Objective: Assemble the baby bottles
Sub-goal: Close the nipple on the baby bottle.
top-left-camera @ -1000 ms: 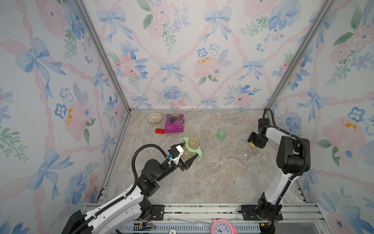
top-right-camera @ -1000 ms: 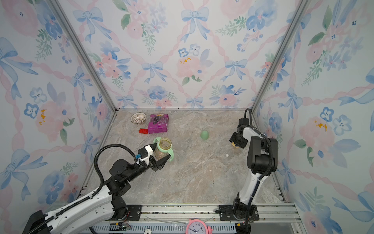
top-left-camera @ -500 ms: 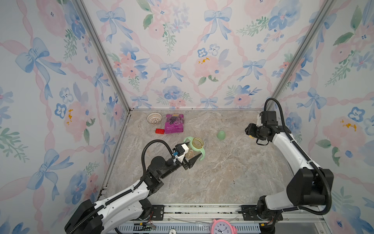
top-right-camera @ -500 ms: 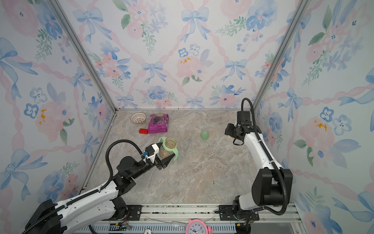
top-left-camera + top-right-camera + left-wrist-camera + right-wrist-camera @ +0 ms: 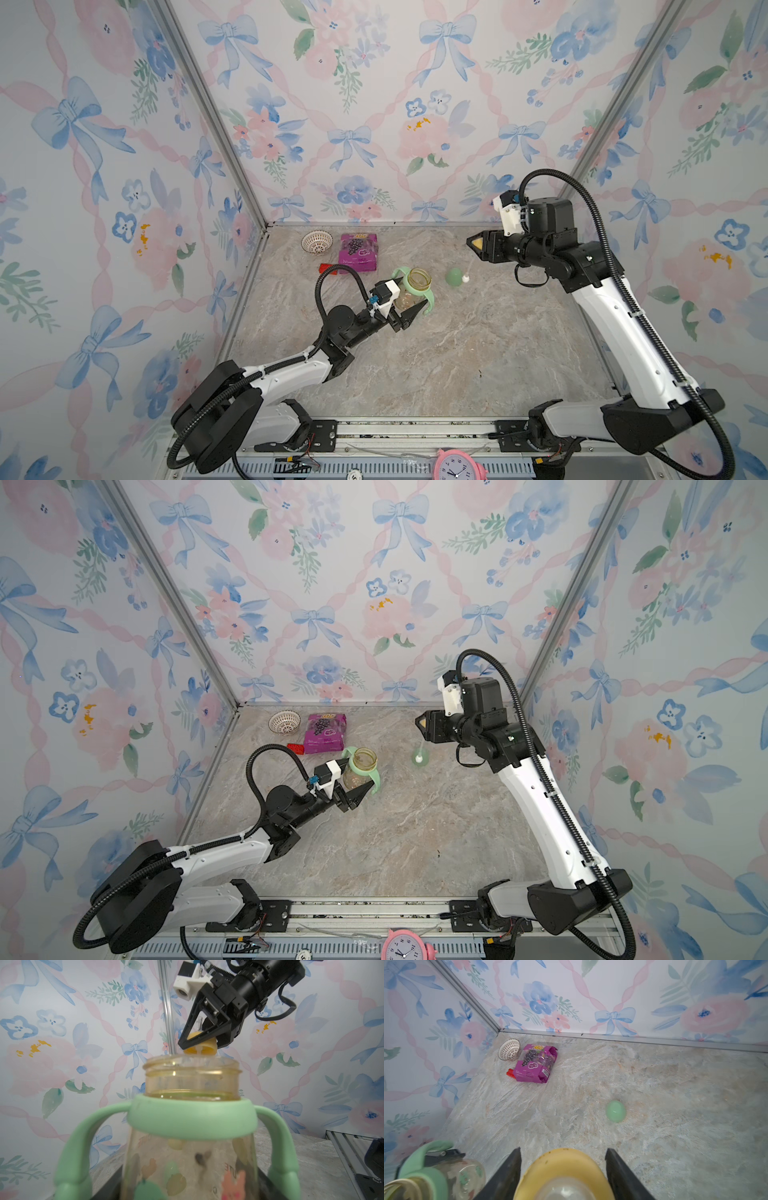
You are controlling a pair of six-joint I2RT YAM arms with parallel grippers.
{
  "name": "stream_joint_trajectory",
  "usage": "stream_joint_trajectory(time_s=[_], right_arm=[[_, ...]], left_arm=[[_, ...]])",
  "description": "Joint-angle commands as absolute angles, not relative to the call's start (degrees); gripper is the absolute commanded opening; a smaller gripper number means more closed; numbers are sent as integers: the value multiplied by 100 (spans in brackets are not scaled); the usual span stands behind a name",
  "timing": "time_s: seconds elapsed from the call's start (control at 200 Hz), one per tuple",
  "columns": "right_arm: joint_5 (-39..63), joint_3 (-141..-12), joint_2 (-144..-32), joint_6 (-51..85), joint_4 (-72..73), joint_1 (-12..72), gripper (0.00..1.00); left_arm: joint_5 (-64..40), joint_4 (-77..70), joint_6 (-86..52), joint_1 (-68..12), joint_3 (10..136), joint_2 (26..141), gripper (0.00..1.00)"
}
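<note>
Bottle (image 5: 417, 280) with mint-green two-handled collar (image 5: 191, 1120), mouth open: clamped low on its body by left gripper (image 5: 409, 297), left of table (image 5: 457, 353) centre, tilted a little; cannot tell whether base rests on table. Yellow ring (image 5: 562, 1165) with clear nipple (image 5: 562, 1190): pinched between jaws of right gripper (image 5: 473, 243), held up in the air toward back right, well apart from bottle in both top views. Thin straw (image 5: 466, 279) hanging below ring. Mint-green dome cap (image 5: 454, 276) lying on table between the two grippers, touched by neither. White perforated bowl (image 5: 317, 242), purple packet (image 5: 358, 252) and small red piece (image 5: 326, 268) grouped near back left corner.
</note>
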State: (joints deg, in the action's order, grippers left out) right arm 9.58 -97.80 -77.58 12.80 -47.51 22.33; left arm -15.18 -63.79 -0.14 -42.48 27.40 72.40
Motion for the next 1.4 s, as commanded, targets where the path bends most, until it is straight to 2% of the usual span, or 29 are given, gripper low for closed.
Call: stream_joint_trajectory(time_s=[0.0,0.77,1.395], right_arm=[[1224,-10323,-7746,1260,-5134,2471,49],[1483,-12348,-8712,1399,-5523,3635,46],[1538,-12315,-8910,1430,-5404,3821,45]], left_arm=[[-1652,-7107,-210,-4214,2932,7401,38],[-1640,-7963,-674,-4214,3006,8216,37],[-1611,-8251,-797,-4228,2823,8409,37]])
